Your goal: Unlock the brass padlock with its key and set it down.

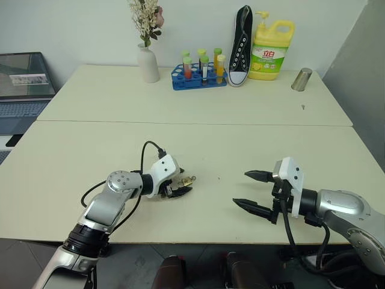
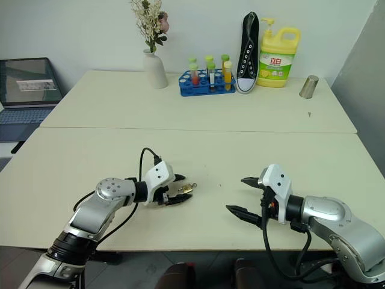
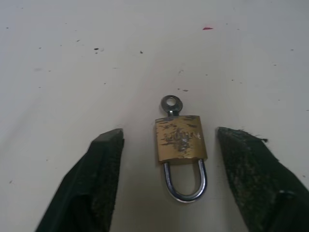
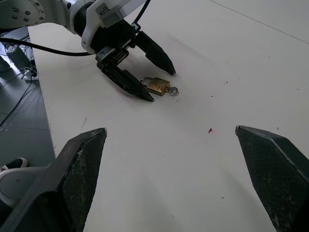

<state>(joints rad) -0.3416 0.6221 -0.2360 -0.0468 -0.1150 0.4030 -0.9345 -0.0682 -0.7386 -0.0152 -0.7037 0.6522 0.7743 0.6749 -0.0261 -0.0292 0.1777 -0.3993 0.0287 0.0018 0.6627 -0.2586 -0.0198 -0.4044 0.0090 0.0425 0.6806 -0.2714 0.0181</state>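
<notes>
Both grippers' jaws apart, left gripper (image 1: 183,184) straddling the brass padlock (image 3: 181,138), engraving unreadable

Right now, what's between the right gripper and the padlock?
Bare table, seen in the right wrist view, between the right gripper and the brass padlock.

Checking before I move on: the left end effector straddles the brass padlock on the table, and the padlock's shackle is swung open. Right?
Not quite. The left end effector does straddle the brass padlock on the table, but the shackle is closed, both legs seated in the body. The left wrist view shows it.
</notes>
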